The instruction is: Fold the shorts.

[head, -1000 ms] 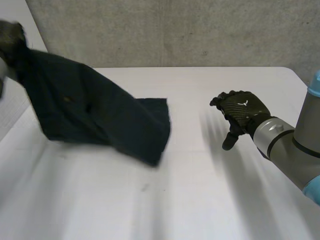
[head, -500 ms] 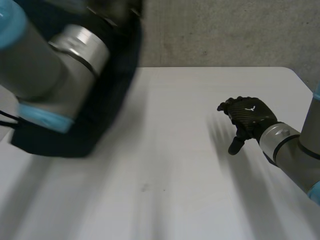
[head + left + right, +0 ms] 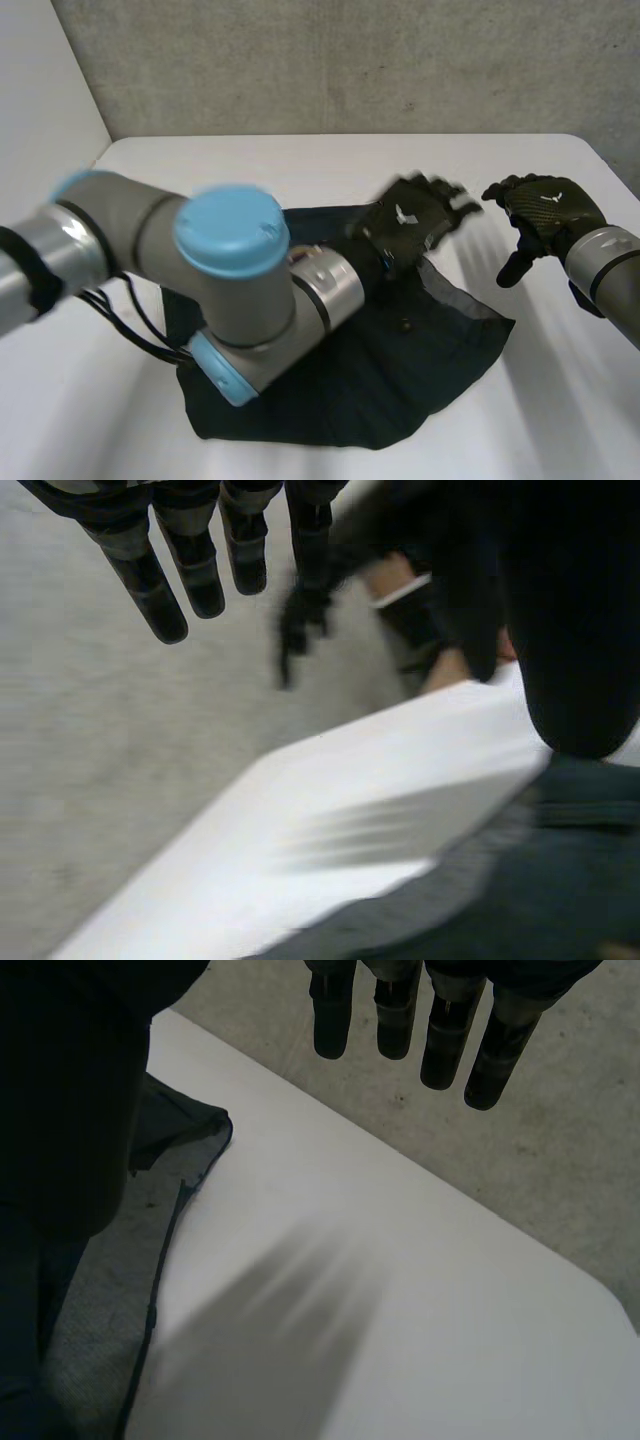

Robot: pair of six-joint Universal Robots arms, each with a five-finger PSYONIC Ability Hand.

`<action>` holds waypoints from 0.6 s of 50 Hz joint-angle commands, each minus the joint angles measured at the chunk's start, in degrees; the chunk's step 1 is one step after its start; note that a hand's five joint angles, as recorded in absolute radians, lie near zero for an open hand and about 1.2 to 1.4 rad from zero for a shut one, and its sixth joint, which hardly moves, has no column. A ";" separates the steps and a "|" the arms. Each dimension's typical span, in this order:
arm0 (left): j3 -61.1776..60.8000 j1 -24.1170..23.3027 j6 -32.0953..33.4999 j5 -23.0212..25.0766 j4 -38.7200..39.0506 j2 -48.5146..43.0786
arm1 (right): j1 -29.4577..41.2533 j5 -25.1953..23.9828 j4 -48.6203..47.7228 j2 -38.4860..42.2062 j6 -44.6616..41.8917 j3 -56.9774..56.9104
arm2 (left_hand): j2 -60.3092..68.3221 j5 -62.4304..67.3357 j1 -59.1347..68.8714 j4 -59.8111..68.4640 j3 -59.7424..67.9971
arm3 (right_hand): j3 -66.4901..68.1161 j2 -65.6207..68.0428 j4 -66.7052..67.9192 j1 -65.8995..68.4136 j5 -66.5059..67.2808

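We are seeing the shorts (image 3: 400, 370) lying spread on the white desk (image 3: 330, 165), dark and rumpled, toward the near middle of it, with one corner pointing to the right side. The left arm (image 3: 230, 270) is reaching across over the shorts, and the left hand (image 3: 405, 225) is sitting over the far right part of the cloth, by its far edge. That hand is above the cloth and is not touching it. In the left wrist view its fingers (image 3: 195, 575) are sticking out straight and a little spread, holding nothing. There the shorts (image 3: 570, 890) are lying beside the thumb and grey concrete is showing beyond the fingertips.

The right hand (image 3: 545, 205) is hovering over bare desk just to the right of the shorts, near the left hand but apart from it, and is not touching the cloth. In the right wrist view its fingers (image 3: 395, 1015) are hanging straight and loose, gripping nothing. White desk (image 3: 420, 1300) is lying under them and the edge of the shorts (image 3: 90, 1350) is lying beside the thumb. A grey concrete wall (image 3: 350, 60) is standing behind the desk.
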 commanded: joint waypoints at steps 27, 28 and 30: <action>-36.50 8.31 -6.05 -25.89 -17.06 19.09 | -5.12 -21.14 0.00 3.38 -32.78 14.46 | 3.68 4.08 3.47 3.57 3.12 | 19.69 19.41 18.45 20.40 18.23; -36.50 8.49 -6.05 -25.89 -16.44 18.56 | -5.12 -21.05 -0.79 3.91 -32.78 14.55 | 5.36 5.76 5.14 5.25 4.80 | 23.39 23.11 22.15 24.10 21.93; -36.50 8.84 -6.05 -25.98 -15.20 17.51 | -5.03 -20.62 -2.55 5.41 -32.87 14.55 | 8.22 8.63 8.01 8.12 7.66 | 35.16 34.89 33.93 35.87 33.70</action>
